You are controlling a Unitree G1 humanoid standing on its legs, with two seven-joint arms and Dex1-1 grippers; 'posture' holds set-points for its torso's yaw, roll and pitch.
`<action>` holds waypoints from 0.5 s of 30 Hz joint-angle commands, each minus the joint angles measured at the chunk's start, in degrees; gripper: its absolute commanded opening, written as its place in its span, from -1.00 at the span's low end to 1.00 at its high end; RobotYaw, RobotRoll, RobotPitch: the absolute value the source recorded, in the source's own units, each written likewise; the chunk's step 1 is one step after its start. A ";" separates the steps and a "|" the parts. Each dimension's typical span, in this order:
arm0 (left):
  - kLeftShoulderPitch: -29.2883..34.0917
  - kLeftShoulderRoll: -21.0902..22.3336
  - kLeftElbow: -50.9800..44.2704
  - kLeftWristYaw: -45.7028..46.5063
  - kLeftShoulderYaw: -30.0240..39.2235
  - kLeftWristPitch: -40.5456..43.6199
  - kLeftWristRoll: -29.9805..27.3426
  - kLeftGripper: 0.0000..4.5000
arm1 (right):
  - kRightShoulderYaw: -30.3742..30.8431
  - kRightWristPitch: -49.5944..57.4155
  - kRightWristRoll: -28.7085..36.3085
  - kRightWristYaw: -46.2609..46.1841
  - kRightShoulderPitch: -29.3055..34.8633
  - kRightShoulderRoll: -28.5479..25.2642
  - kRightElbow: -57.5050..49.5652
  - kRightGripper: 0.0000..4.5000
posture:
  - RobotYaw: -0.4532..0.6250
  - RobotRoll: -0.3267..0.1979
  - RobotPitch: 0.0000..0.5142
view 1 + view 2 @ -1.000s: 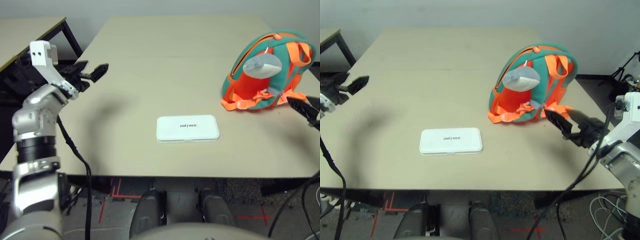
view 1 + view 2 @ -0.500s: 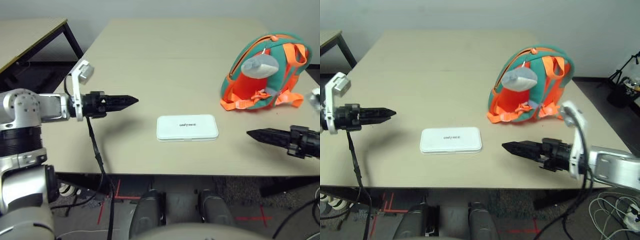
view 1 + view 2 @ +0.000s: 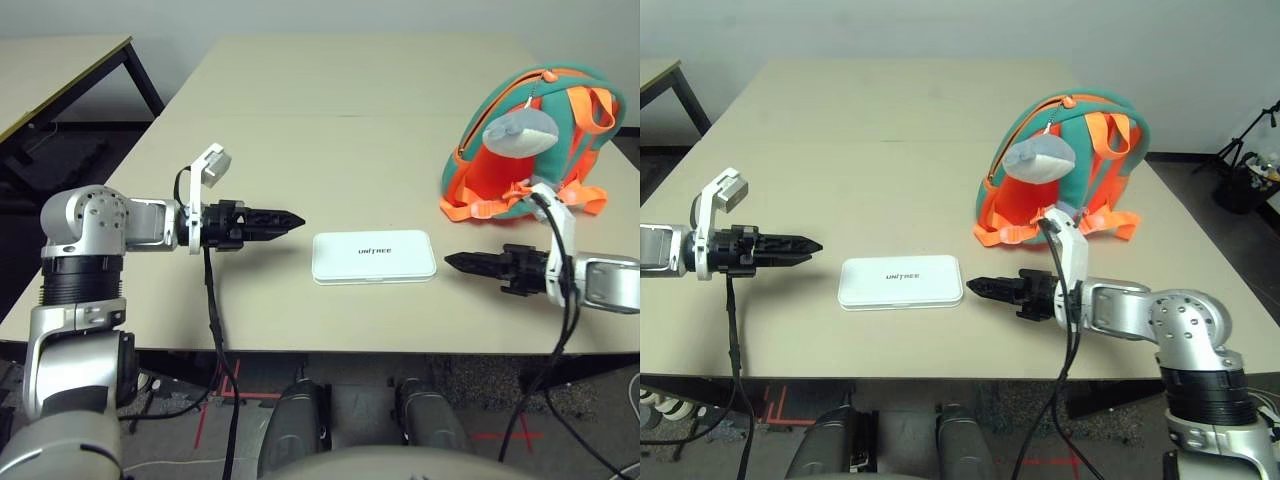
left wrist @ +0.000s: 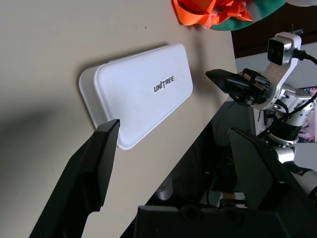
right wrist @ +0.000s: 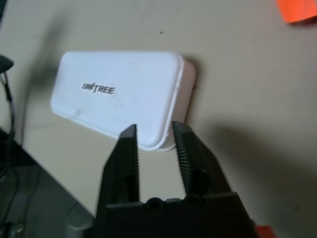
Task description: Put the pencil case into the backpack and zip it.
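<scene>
White pencil case [image 3: 374, 257] lies flat on table [image 3: 300, 130], between grippers. Left gripper [image 3: 300, 222] near case's left end, fingers wide apart. Right gripper [image 3: 972, 287] just beside right end, fingers slightly apart, nothing between them. Teal and orange backpack [image 3: 1060, 170] stands behind right gripper, grey-white plush fish [image 3: 1039, 158] hanging on it.

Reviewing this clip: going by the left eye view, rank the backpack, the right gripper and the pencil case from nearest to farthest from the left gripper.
1. Pencil case: just to the right of the left gripper, flat on the table.
2. Right gripper: beyond the case's right end.
3. Backpack: far right, behind the right gripper.
</scene>
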 commanded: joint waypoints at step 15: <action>-0.81 -4.68 7.34 -0.01 -4.89 -2.75 6.97 1.00 | 0.77 1.98 -13.56 2.43 -3.28 5.16 1.25 -0.99 | -0.27 0.25 -0.74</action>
